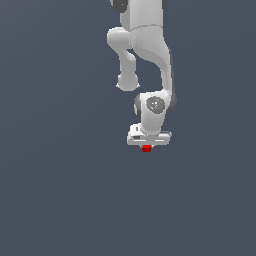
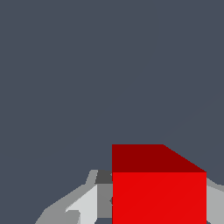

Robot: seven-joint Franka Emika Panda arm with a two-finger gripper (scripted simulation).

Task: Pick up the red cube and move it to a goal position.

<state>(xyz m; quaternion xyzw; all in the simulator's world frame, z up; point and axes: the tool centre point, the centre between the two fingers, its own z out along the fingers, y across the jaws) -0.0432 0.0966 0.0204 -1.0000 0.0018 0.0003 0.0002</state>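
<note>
Red cube (image 1: 146, 148) is showing at 6 o'clock beneath the gripper (image 1: 147, 146); only the wrist view is showing us fingers (image 2: 89, 203) clamping it (image 2: 159, 197).

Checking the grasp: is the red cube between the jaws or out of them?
Between them: the red cube fills the gap, grey fingers flanking both sides.

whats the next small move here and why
Probably carry the small bright red cube. In the wrist view the cube sits between the grey fingers, one visible at each side, and they already grip it.
</note>
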